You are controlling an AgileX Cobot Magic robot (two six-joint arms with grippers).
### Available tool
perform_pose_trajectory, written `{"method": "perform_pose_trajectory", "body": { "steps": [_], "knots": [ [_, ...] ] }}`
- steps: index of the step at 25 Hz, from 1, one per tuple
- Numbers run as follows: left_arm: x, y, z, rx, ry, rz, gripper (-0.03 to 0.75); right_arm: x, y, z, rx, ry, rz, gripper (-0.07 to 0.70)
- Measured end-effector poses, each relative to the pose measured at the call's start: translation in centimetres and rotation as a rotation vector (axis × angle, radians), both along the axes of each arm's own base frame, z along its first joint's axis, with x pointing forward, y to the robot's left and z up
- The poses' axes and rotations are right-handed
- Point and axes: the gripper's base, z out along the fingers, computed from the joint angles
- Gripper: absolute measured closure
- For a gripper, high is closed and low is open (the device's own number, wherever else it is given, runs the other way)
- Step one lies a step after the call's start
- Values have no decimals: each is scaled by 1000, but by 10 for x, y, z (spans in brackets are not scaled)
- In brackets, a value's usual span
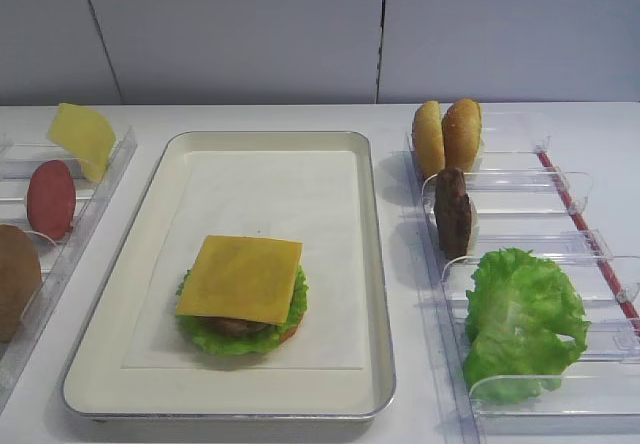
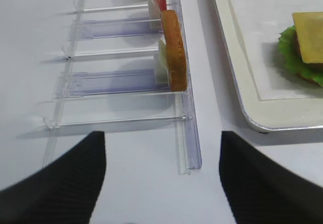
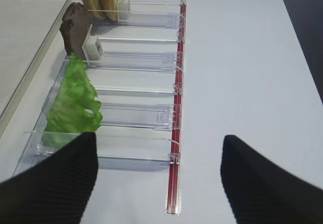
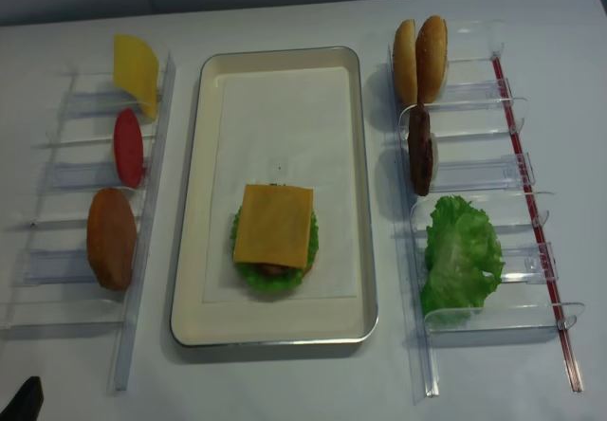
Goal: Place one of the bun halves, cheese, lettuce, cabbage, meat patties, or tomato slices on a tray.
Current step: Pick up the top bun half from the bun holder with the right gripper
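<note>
The burger on the tray (image 1: 370, 264) has cheese (image 1: 240, 277) on top, so next the right gripper (image 3: 156, 176), wide open and holding nothing, should grab a bun (image 1: 461, 134) from the rack (image 1: 560, 179).

**Black ribbed fingers**

Two broad, matte-black fingers (image 3: 55, 183) in the right wrist view, finely ridged with parallel grooves, tapering to rounded tips. Same black fingers (image 2: 60, 181) in the left wrist view, smoother-looking, blurred.
</note>
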Motion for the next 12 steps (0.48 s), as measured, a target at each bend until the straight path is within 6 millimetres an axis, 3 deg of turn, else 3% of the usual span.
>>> {"method": "perform_pose_trajectory", "body": {
  "steps": [12],
  "knots": [
    [0,0,0,0,0,0,265,0,0,0,-4,-5,-3,87]
  ]
}}
